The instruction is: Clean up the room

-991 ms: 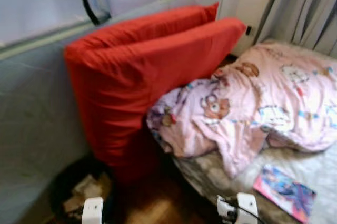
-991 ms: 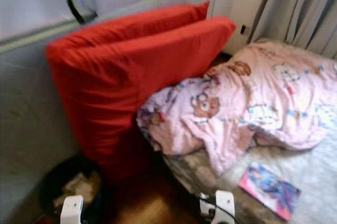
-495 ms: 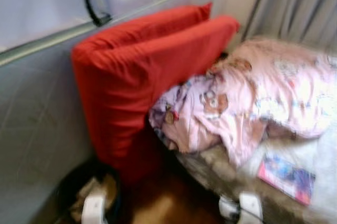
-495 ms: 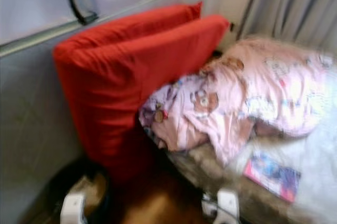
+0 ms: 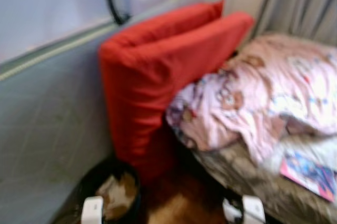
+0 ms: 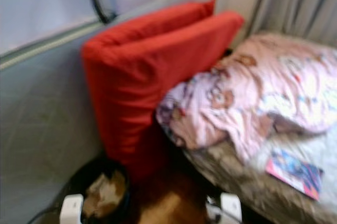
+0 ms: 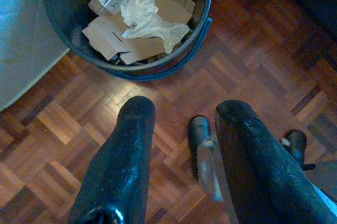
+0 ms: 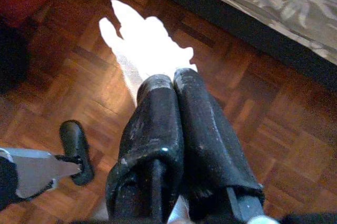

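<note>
Cushions (image 5: 158,71): we see them leaning left of the bed (image 5: 253,176).
Bin (image 5: 108,195): below cushions.
Magazine (image 5: 308,174): on bed, before the blanket (image 5: 263,103).

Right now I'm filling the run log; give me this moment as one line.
left gripper: open, idle above floor | right gripper: shut, holding white tissue | bin: holds cardboard, paper | red cushions: beside bed | book: on bed

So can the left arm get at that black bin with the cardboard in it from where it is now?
Probably yes. The left gripper hangs open over bare parquet floor, and the black bin sits just ahead of its fingers with nothing between, its top open.
</note>
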Robot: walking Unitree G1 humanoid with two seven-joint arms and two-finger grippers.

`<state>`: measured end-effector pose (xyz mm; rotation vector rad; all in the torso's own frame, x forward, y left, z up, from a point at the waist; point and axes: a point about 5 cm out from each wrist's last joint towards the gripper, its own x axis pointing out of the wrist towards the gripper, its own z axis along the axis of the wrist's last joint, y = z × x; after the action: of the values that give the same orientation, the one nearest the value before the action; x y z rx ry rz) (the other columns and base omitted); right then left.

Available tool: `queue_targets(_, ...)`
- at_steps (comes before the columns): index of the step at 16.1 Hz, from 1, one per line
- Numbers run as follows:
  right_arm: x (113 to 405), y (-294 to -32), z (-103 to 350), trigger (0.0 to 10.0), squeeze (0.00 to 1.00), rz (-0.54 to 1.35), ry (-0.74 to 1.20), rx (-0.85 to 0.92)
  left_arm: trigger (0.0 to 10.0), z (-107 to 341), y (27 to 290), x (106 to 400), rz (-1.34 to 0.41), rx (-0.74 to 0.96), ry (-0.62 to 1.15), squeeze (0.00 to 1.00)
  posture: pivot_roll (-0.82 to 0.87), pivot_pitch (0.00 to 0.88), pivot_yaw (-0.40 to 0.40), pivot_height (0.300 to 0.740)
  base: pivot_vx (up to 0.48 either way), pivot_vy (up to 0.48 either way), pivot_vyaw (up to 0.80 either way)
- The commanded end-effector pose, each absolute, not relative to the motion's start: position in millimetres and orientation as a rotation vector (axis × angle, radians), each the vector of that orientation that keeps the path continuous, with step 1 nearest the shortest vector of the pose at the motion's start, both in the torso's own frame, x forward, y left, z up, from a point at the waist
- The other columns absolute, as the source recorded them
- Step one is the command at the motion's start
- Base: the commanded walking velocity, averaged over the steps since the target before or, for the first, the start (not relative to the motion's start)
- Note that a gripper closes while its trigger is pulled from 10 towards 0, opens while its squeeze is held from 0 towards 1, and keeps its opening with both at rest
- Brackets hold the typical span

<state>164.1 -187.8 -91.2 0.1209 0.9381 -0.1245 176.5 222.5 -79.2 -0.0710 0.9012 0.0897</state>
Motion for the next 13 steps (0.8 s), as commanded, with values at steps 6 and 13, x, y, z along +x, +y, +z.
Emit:
queue_targets(6,170.8,-181.5,-88.9,10.0,0.00,-0.103,0.920,0.129,10.0,-80.7,230.5,169.9,0.108,-0.069,0.925,0.00,-0.03,0.000,0.010,0.740,0.000,0.304,0.39)
queue_targets(13,170.7,-180.6,-89.2,10.0,0.00,-0.100,0.926,0.126,10.0,-80.7,232.1,168.8,0.110,-0.069,0.927,0.00,-0.03,0.000,0.014,0.740,0.000,0.304,0.00)
